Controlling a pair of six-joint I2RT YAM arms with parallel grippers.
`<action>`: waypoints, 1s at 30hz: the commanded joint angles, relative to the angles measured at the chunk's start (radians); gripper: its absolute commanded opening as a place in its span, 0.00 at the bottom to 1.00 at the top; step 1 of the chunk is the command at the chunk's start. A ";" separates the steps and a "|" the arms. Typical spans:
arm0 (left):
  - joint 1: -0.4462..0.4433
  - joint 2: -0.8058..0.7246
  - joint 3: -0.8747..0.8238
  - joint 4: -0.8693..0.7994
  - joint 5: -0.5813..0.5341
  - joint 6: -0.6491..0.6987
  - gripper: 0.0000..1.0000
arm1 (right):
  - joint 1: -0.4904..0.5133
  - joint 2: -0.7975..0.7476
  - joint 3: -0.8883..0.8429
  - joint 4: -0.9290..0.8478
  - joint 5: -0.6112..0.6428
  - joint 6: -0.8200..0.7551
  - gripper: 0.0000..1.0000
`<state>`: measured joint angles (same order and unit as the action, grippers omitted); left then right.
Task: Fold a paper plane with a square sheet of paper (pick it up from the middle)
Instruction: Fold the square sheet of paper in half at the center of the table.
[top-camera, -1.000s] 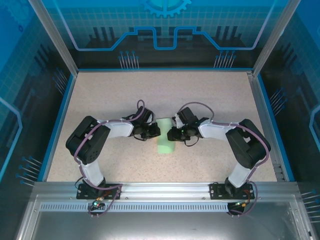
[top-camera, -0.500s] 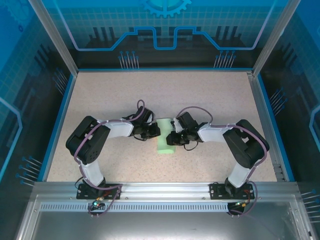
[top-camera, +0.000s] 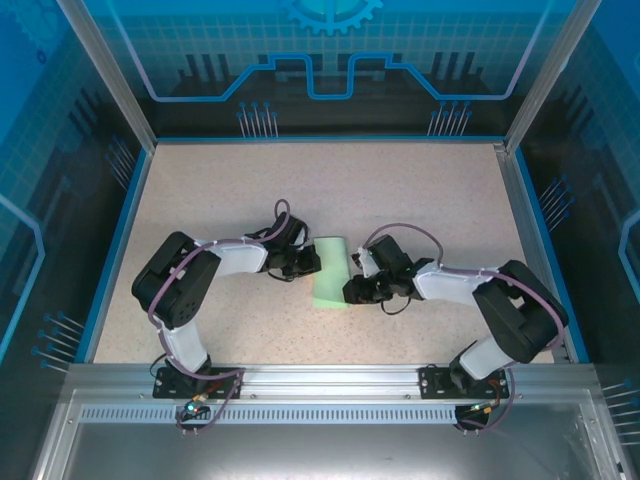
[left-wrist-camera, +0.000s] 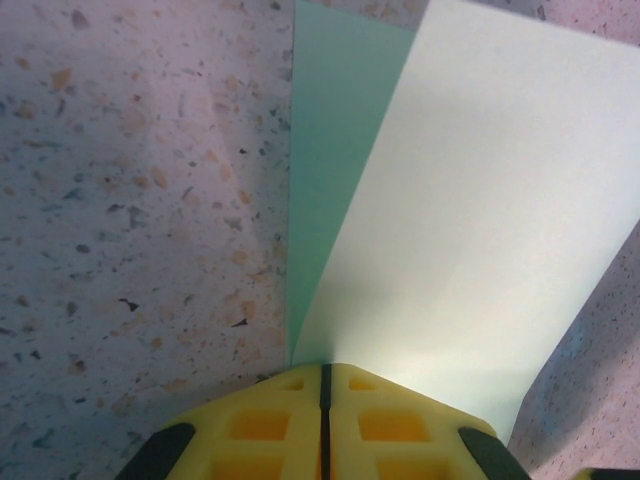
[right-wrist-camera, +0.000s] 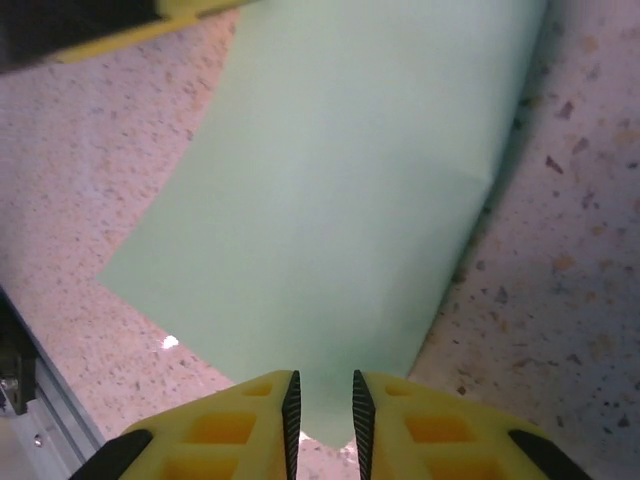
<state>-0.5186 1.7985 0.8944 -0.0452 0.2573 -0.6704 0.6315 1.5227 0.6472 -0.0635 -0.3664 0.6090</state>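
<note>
- Speckled beige surface (top-camera: 300, 190) spans the middle of the top view.
- Pale green square sheet of paper (top-camera: 331, 272) lies at frame centre between the two arms, doubled into a narrow strip with one layer raised.
- Left tool (left-wrist-camera: 325, 372), at the strip's left edge, is clamped tight on the raised layer.
- Right tool (right-wrist-camera: 322, 385), at the strip's lower right edge, stands narrowly parted, with the paper's edge in the gap.
</note>
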 joint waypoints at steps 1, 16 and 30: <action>0.002 0.042 -0.012 -0.125 -0.099 0.026 0.11 | 0.028 0.004 0.071 -0.021 0.041 0.014 0.24; 0.002 0.041 -0.023 -0.116 -0.107 0.010 0.11 | 0.072 0.169 0.056 0.008 -0.007 0.037 0.23; 0.002 0.037 -0.023 -0.120 -0.117 0.009 0.10 | 0.054 -0.059 -0.036 -0.082 -0.024 0.000 0.23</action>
<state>-0.5201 1.7988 0.8955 -0.0475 0.2508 -0.6739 0.6868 1.5291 0.5930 -0.0498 -0.3855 0.6273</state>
